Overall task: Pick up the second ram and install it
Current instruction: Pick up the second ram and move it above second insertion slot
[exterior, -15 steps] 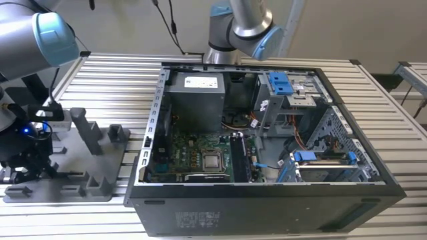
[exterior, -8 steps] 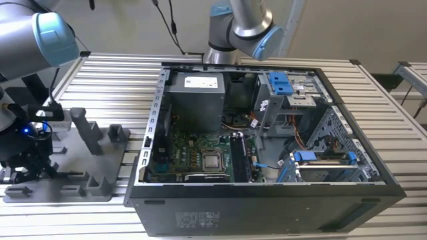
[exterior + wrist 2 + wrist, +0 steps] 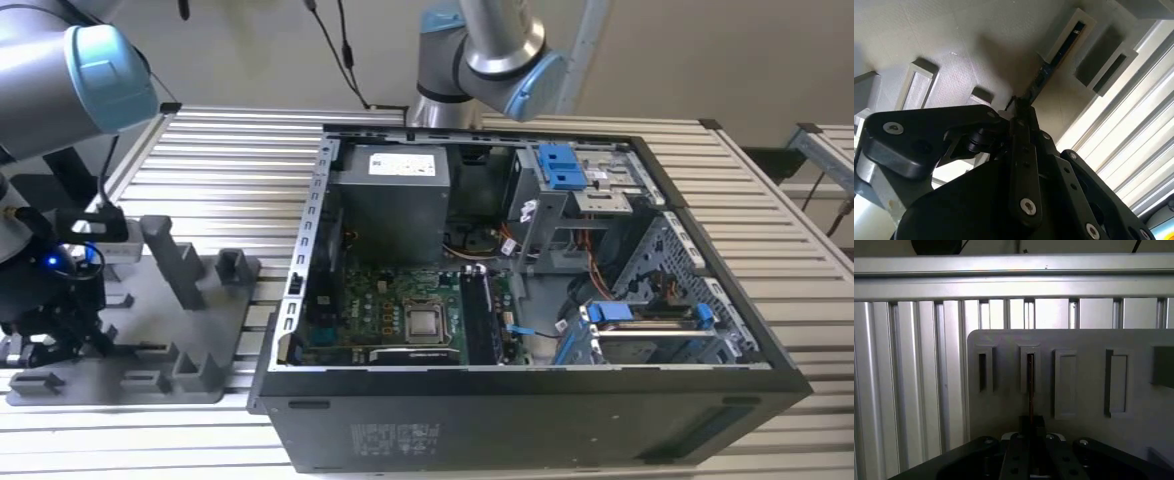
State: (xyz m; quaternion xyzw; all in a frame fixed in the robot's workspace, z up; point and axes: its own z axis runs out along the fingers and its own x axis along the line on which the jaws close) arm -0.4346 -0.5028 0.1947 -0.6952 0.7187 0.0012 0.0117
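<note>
Pick step, I judge. Black gripper (image 3: 1031, 422) pinched narrow on thin dark bluish-green second ram (image 3: 1030, 385), standing edge-on in grey plastic tray (image 3: 1089, 340), second slot from tray edge. Next needs straight, untwisted pull.

Plain beige wall (image 3: 240, 50) seen behind. Ribbed silver aluminium-slat table (image 3: 227, 150) lit evenly. Black cables (image 3: 340, 50) hung against wall. Second slatted table (image 3: 817, 135) edge glimpsed at exterior view's right.
</note>
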